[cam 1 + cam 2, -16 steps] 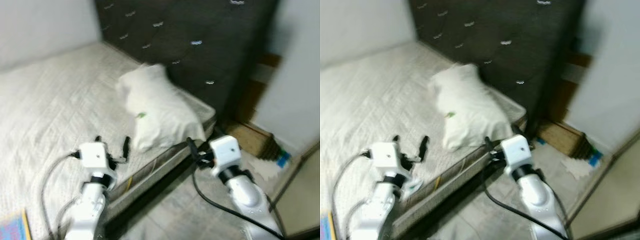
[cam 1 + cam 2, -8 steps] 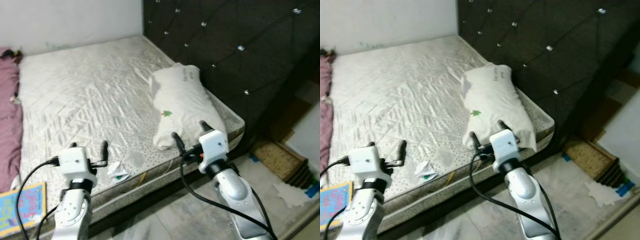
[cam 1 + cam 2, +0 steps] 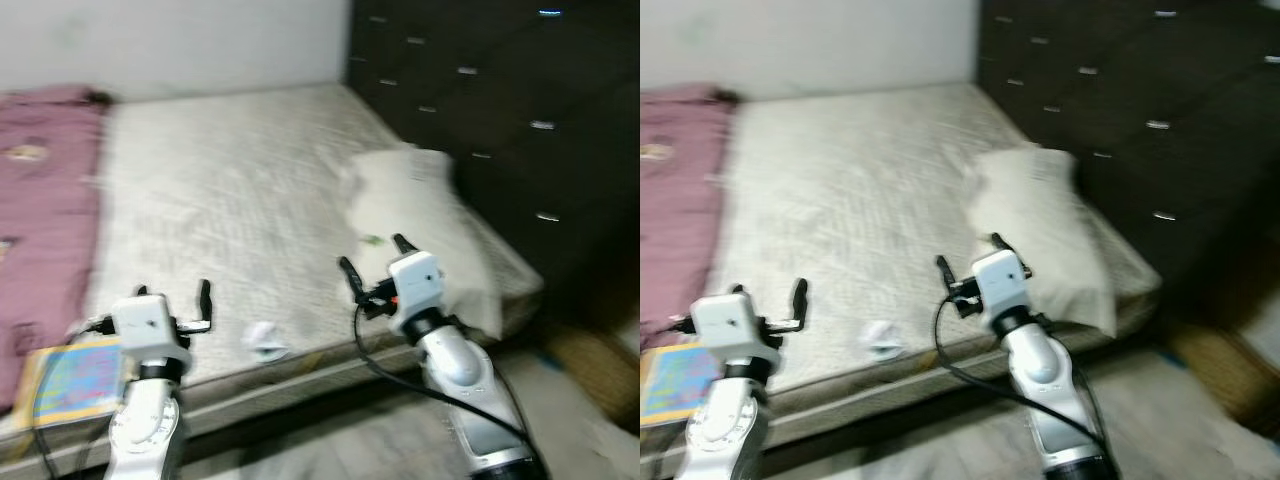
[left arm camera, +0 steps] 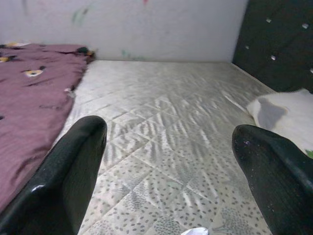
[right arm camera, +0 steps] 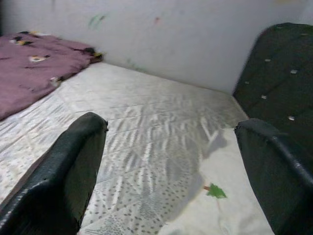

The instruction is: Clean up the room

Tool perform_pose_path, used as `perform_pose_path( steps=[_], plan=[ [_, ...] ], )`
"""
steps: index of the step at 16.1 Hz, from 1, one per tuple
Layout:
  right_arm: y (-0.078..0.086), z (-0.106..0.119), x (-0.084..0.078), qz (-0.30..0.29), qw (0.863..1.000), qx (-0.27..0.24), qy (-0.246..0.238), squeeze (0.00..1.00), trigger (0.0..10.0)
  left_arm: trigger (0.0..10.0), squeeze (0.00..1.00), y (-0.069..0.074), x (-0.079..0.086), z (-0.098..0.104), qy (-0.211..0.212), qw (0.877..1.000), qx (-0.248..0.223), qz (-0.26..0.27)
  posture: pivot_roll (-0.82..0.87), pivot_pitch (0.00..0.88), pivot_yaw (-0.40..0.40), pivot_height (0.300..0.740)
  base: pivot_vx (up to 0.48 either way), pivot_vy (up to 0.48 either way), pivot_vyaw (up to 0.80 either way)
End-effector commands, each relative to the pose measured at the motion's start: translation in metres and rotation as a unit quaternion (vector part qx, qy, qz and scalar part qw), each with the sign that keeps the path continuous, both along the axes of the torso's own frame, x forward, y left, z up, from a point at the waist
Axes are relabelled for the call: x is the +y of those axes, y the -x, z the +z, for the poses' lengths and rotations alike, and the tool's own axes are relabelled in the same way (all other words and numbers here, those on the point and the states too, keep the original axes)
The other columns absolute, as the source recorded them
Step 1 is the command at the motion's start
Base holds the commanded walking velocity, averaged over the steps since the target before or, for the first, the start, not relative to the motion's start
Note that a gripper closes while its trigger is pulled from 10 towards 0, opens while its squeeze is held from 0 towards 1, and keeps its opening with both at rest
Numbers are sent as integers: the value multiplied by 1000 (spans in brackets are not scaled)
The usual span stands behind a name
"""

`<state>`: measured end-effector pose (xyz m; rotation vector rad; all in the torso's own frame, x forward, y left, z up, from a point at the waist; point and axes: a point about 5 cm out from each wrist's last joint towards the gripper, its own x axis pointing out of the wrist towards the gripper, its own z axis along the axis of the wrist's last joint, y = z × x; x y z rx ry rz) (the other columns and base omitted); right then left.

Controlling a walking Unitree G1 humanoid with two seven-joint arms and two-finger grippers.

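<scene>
My view swung left: purple rumpled blanket (image 3: 45, 190) now covers mattress's left edge; my arms moved too.

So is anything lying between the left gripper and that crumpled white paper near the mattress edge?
Nothing visible. The left gripper, fingers open, hovers over the mattress; the crumpled paper lies to its right, with bare mattress between them.

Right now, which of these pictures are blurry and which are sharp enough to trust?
Both eye views are smeared with motion blur: the pillow and the headboard have soft edges, and the crumpled paper is a vague white blob. The left wrist view is crisp, showing the mattress quilting clearly. The right wrist view is mostly sharp, slightly soft near the purple blanket.
</scene>
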<state>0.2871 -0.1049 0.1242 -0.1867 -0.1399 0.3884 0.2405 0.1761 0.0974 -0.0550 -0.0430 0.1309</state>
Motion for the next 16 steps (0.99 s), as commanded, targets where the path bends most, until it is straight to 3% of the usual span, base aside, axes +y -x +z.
perform_pose_path(
  steps=[1, 4, 9, 16],
  plan=[
    [-3, 0, 0, -3, 1000, -4, -5, 0, 10000, 10000, 0, -1, -1, -3, 4, 1000, 4, 3, 105, 20, -54, 740, 0, 0, 794],
    [-4, -5, -4, -19, 1000, 0, -11, 0, 10000, 10000, 0, 4, 1, -12, 19, 1000, 21, 13, 89, 37, -36, 740, 0, 0, 794],
    [-2, -5, -4, -31, 999, 2, -29, 0, 10000, 10000, 0, 1, 9, -4, 4, 1000, 9, 4, 105, 45, -32, 740, 0, 0, 735],
    [4, -12, -5, -38, 999, 11, -26, 0, 10000, 10000, 0, 3, 6, 1, 5, 1000, -1, -13, 104, 79, -28, 740, 0, 0, 0]
  ],
)
